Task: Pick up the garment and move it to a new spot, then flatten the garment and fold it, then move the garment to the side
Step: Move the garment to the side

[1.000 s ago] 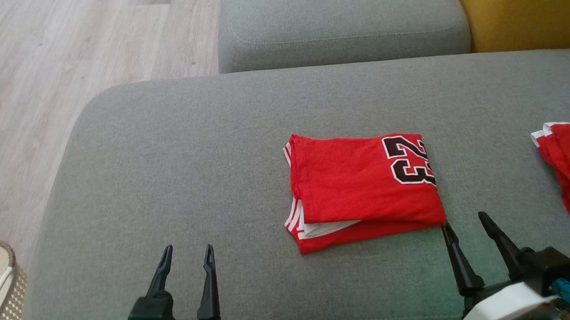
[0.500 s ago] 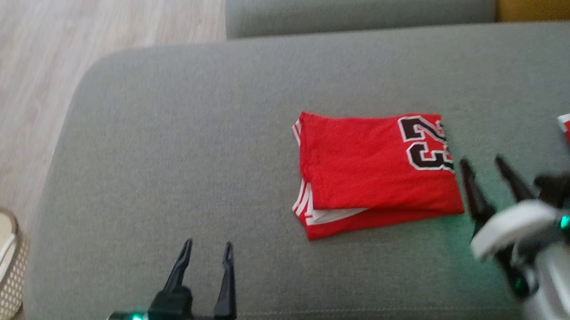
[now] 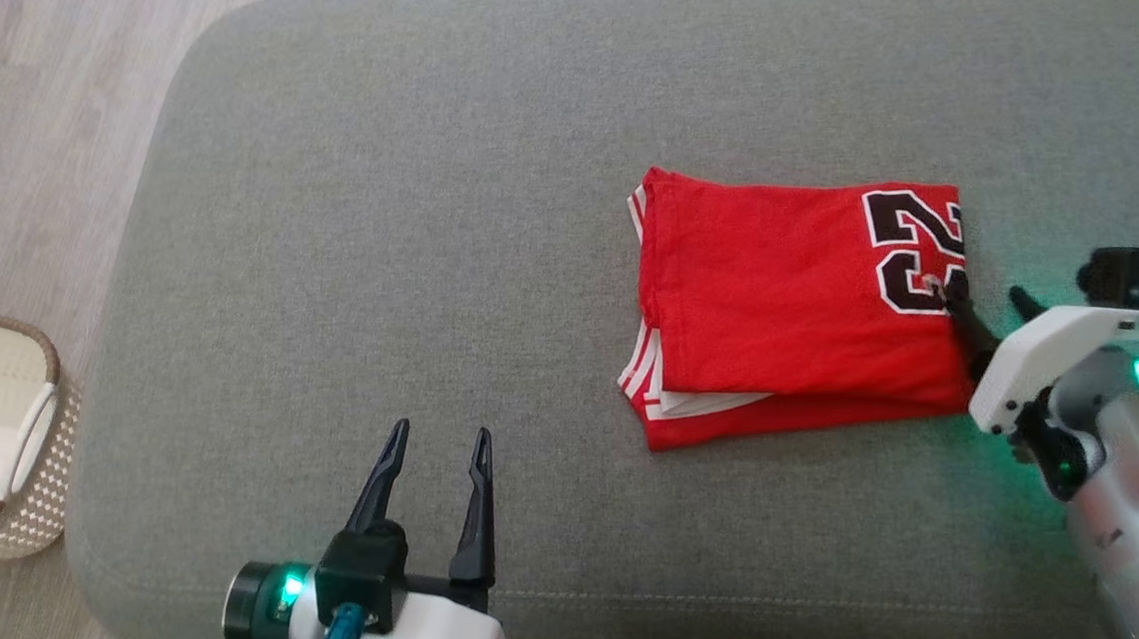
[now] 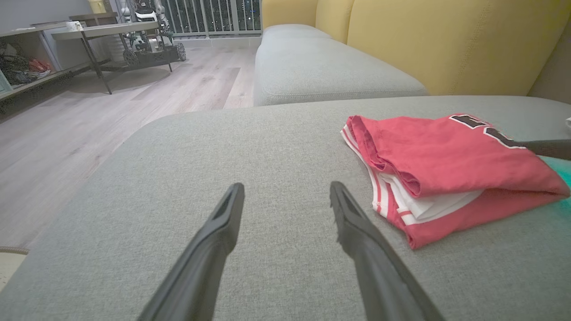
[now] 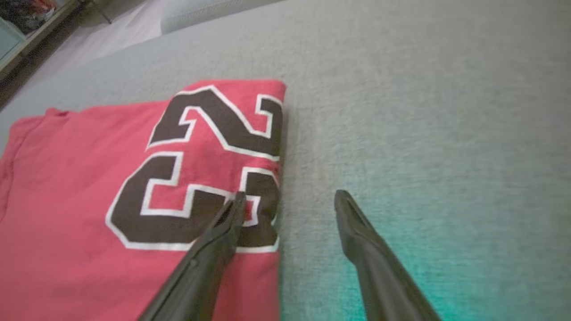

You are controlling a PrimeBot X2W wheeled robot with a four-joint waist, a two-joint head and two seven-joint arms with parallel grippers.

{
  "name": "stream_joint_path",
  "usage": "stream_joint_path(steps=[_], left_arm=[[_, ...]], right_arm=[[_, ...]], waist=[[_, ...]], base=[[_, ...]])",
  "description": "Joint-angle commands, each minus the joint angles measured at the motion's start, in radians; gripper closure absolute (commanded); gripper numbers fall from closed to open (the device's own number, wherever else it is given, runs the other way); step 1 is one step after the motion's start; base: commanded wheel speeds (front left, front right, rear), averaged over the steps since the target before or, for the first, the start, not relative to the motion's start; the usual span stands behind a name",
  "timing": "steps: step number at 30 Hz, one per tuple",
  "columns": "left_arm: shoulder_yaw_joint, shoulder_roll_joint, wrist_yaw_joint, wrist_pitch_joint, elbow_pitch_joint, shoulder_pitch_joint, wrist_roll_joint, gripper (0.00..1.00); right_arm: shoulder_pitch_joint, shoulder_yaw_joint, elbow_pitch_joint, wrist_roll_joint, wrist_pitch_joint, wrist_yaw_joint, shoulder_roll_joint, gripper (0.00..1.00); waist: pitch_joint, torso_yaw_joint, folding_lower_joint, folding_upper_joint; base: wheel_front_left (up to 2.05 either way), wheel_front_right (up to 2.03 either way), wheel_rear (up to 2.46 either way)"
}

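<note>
I see the folded red jersey with black numerals (image 3: 790, 314) lying right of centre on the grey fabric sofa cushion (image 3: 422, 219). My right gripper (image 3: 981, 293), fingers spread, straddles its right edge. My left gripper (image 3: 440, 433) is spread too, near-left, well apart from it.

Red jersey (image 3: 789, 304), folded into a neat-ish rectangle, lying flat on the grey sofa cushion (image 3: 372, 223), over toward the robot's right side. Big black number w/ white outline (image 3: 911, 251) faces up at its right end, cut off by the fold. Left edge shows the stacked layers, white trim + red/white stripes poking out at the near-left corner. Top layer's a bit rumpled tbh.
</note>
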State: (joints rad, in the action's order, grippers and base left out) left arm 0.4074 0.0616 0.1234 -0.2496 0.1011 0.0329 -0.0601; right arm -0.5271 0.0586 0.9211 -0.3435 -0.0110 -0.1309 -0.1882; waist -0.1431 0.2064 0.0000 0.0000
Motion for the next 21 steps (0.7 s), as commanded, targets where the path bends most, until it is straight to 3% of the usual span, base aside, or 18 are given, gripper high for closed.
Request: stream_joint_path(steps=[1,4,5,6,8,15,21], left_arm=[[-0.030,-0.007,0.004,-0.012,-0.027,-0.045,0.007,0.00],[-0.028,-0.008,0.006,-0.012,-0.025,-0.053,0.009,0.00],[-0.026,-0.008,0.006,-0.012,-0.024,-0.055,0.010,0.00],[-0.025,-0.008,0.006,-0.012,-0.024,-0.056,0.010,0.00],[-0.024,-0.009,0.006,-0.012,-0.022,-0.058,0.010,0.00],[-0.031,-0.009,0.007,-0.012,-0.019,-0.048,0.009,0.00],[-0.047,-0.004,0.006,-0.012,-0.025,-0.023,0.010,0.00]], right_arm=[[-0.040,-0.029,-0.013,-0.011,0.001,0.000,-0.003,0.00],[-0.052,-0.055,0.035,-0.022,0.008,0.000,-0.003,0.01],[-0.055,-0.062,0.050,-0.029,0.013,0.000,-0.001,0.13],[-0.057,-0.075,0.063,-0.034,0.019,0.000,0.000,0.35],[-0.060,-0.097,0.083,-0.047,0.024,0.000,0.001,1.00],[-0.071,-0.146,0.125,-0.035,-0.049,0.000,-0.041,1.00],[-0.094,-0.163,0.117,0.009,-0.132,0.000,-0.090,1.00]], waist=[[-0.004,0.002,0.0000,0.0000],[-0.007,0.003,0.0000,0.0000],[-0.006,0.003,0.0000,0.0000],[-0.005,0.004,0.0000,0.0000],[-0.001,0.003,0.0000,0.0000],[0.021,-0.009,0.0000,0.0000],[0.045,-0.063,0.0000,0.0000]], base=[[0.00,0.00,0.00],[0.00,0.00,0.00],[0.00,0.00,0.00],[0.00,0.00,0.00],[0.00,0.00,0.00],[0.00,0.00,0.00],[0.00,0.00,0.00]])
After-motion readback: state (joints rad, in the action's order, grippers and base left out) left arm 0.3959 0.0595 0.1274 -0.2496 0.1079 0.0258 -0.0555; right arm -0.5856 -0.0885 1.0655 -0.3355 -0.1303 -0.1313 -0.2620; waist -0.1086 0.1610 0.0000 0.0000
